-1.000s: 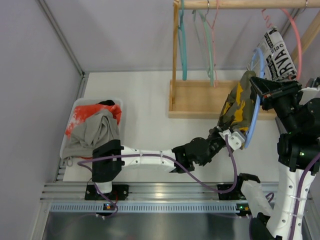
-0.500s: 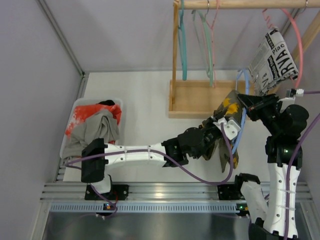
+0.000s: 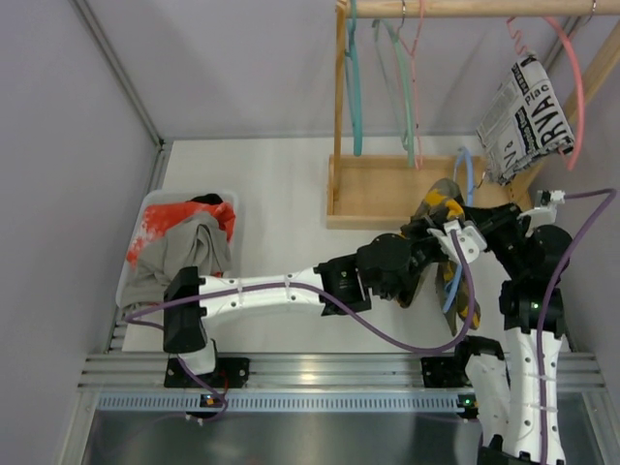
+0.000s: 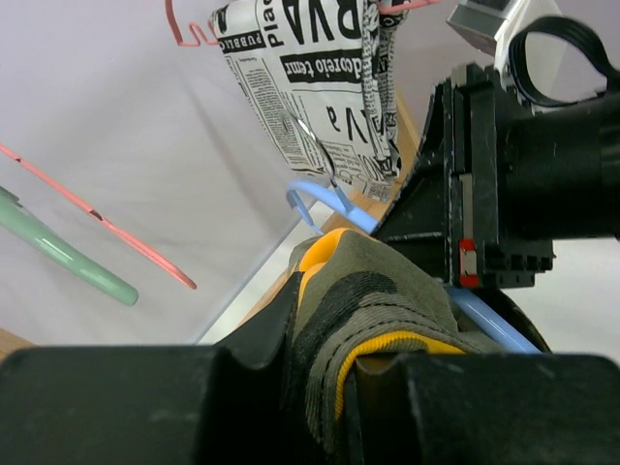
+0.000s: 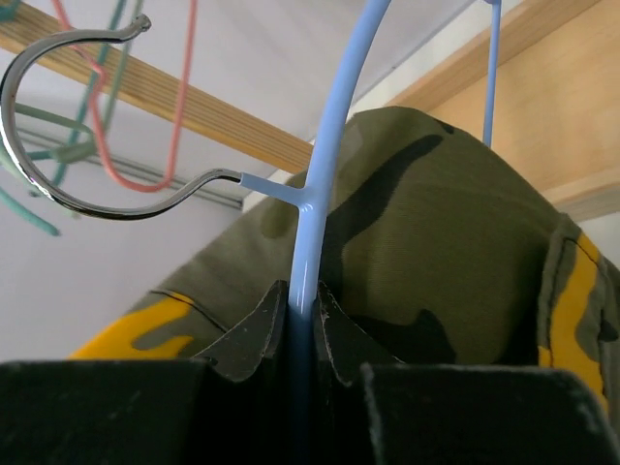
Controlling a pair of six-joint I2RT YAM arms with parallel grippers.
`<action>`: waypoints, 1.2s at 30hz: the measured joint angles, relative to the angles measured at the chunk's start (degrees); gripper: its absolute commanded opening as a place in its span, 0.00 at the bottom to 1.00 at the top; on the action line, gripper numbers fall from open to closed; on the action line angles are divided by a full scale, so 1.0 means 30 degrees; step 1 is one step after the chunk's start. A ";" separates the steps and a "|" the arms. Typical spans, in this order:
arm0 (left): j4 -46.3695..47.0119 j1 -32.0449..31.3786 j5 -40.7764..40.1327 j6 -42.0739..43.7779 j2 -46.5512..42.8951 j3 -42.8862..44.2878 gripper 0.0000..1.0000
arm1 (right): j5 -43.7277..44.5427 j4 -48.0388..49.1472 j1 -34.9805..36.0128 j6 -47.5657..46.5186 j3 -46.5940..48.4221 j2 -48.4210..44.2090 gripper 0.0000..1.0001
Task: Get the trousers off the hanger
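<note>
The camouflage trousers in olive, yellow and black hang over a light blue hanger, held off the rail in front of the wooden rack. My left gripper is shut on a fold of the trousers, seen up close in the left wrist view. My right gripper is shut on the hanger's blue stem, just below its metal hook; the trousers lie behind the jaws. The grey trousers lie in the white bin at left.
A red-orange and white garment lies in the bin under the grey one. The wooden rack stands behind, with teal, green and pink hangers on its rail. A newspaper-print garment hangs on a pink hanger at right.
My right gripper has moved down with the hanger and camouflage trousers. The hanger has come away from the newspaper-print garment, and the trousers now trail lower.
</note>
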 measured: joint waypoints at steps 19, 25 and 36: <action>-0.2382 0.0095 0.0430 0.2259 0.1224 0.2280 0.00 | -0.1443 0.1865 -0.1865 -0.1712 -0.1836 0.1523 0.00; -0.1501 0.0095 0.0707 0.3504 0.1224 0.2761 0.00 | -0.3730 0.2280 -0.3330 0.1406 -0.1756 0.2302 0.00; -0.0860 0.0080 0.1137 0.6120 0.1224 0.6127 0.00 | -0.5741 0.2091 -0.4320 0.2215 -0.2441 0.2193 0.00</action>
